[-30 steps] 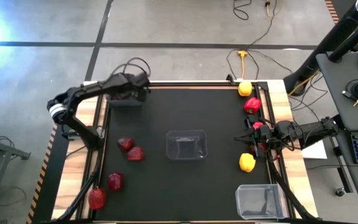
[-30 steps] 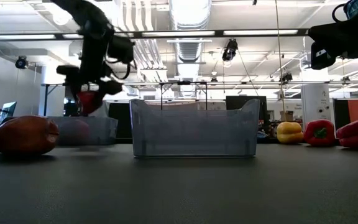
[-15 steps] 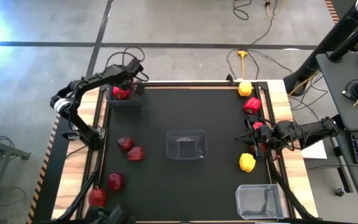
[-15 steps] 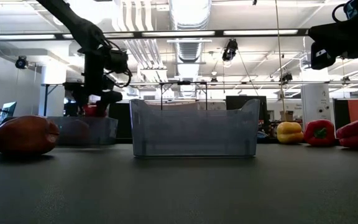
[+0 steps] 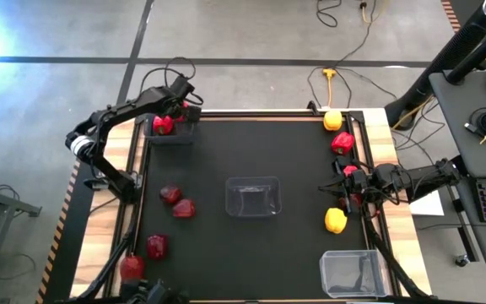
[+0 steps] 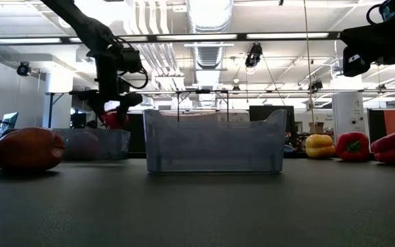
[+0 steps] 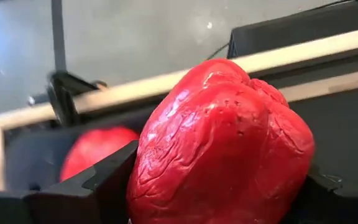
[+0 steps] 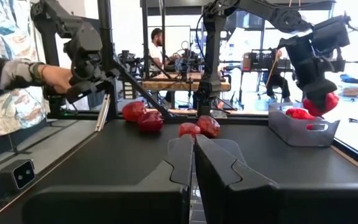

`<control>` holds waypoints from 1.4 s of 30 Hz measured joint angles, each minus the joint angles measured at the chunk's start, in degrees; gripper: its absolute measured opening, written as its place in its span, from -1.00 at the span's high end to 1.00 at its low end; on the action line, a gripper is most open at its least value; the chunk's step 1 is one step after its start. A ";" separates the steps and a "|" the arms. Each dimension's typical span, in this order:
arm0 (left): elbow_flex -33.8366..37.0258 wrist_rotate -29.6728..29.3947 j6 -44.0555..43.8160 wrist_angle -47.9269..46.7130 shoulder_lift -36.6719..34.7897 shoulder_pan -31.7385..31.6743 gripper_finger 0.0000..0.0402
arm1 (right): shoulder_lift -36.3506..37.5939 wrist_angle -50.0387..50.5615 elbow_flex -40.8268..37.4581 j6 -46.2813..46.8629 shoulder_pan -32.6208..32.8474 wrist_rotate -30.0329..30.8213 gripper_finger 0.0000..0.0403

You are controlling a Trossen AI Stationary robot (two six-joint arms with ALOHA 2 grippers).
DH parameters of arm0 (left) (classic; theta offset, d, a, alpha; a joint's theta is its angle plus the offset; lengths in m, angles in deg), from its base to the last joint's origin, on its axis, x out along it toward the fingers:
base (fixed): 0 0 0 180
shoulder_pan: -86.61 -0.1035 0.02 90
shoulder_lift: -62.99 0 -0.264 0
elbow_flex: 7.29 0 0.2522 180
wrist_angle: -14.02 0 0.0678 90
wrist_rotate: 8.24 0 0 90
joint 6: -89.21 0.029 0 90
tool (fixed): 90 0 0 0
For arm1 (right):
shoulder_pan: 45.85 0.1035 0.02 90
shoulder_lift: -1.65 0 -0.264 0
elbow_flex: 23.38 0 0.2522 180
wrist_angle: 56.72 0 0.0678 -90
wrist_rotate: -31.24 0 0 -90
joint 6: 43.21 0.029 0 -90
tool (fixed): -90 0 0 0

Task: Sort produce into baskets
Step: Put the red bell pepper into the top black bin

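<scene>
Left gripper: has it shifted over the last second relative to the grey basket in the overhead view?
Yes. The left gripper, shut on a red pepper, has moved from the grey basket's middle toward its far edge.

You've got a bright red pepper (image 7: 219,146) in the dark left gripper (image 5: 169,121) — over a dark grey basket (image 5: 170,135). Clear baskets (image 5: 252,197), yellow peppers (image 5: 335,220) and dark red apples (image 5: 170,195) dot the black table (image 5: 251,152).

Open black table (image 5: 218,156) around clear plastic tub (image 5: 252,196) at centre. Four red pieces (image 5: 170,195) clustered toward left edge. Yellow and red peppers (image 5: 335,220) lining right edge beside waiting right arm.
</scene>
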 joint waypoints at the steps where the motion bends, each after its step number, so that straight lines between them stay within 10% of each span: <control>1: 0.09 0.75 -0.96 -0.57 0.00 0.25 -0.38 | 0.00 0.00 0.02 0.00 -0.02 -0.02 0.95; 22: -0.42 4.73 -19.26 -5.94 8.66 -1.18 -0.38 | -0.02 -0.56 0.02 -0.02 -0.01 1.76 0.95; 42: -6.16 3.46 -15.73 -13.94 7.75 -3.82 -0.78 | 0.00 -9.77 0.02 3.45 -0.02 9.03 0.95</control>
